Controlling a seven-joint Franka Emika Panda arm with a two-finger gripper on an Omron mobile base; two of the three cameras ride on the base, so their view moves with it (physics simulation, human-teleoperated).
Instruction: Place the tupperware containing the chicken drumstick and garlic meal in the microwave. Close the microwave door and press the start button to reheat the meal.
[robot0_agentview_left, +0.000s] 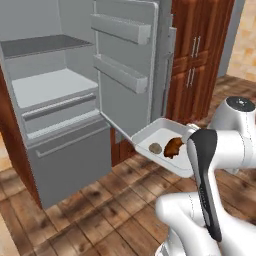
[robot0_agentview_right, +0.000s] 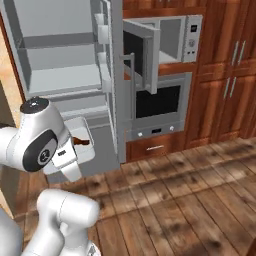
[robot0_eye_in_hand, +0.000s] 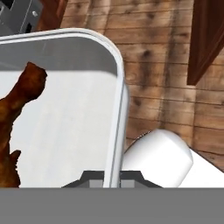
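The hand (robot0_eye_in_hand: 111, 179) is pinched narrow on the tupperware (robot0_eye_in_hand: 119, 105) rim; chicken drumstick (robot0_eye_in_hand: 17, 127) inside.

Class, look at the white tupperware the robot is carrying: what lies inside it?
Inside the tupperware lie the brown chicken drumstick and the small garlic. The arm covers the tray's near corner, so that part is unknown.

Both base views look forward and down from behind the arm, left and right, sharing the open fridge (robot0_agentview_left: 60, 90) and held tupperware (robot0_agentview_left: 150, 134). The hand view sits close above the tupperware rim, facing the wooden floor (robot0_eye_in_hand: 166, 65).
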